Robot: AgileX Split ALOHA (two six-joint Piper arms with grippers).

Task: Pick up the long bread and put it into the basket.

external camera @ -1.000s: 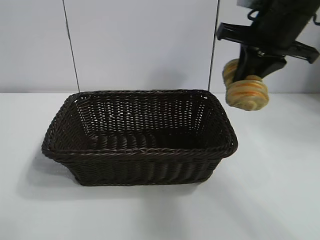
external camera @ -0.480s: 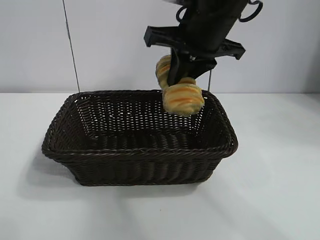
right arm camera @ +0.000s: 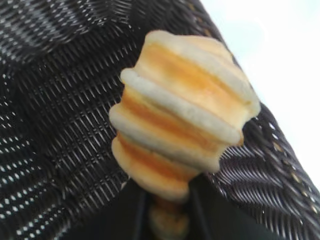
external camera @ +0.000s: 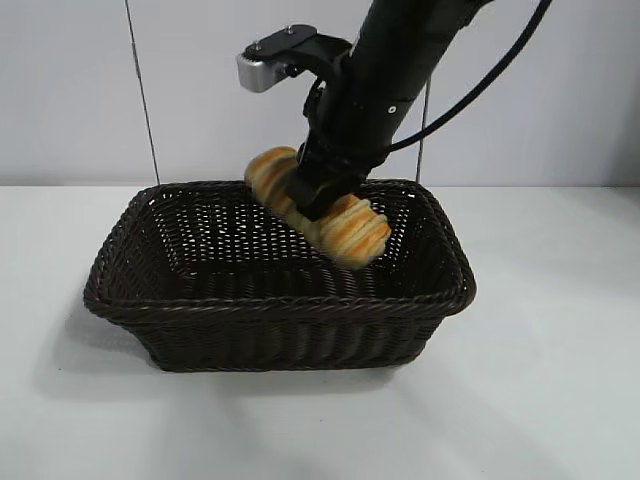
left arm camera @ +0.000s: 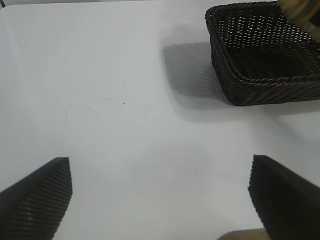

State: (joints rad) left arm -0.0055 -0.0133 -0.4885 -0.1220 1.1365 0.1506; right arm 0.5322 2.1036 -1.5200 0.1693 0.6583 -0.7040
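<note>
The right hand (external camera: 318,197) is clamped across the middle of the long bread (external camera: 345,225), holding it over the open basket (external camera: 275,305), above the right-hand part as the exterior view shows it. The loaf hangs tilted in the air: its long axis runs on a slant, one end raised toward the basket's far rim, the other dipping lower toward the near right corner. Whether it touches the wicker cannot be told. The left hand (left arm camera: 160,200) is spread wide and holds nothing, parked over the white worktop (left arm camera: 110,100) well apart from the basket.
</note>
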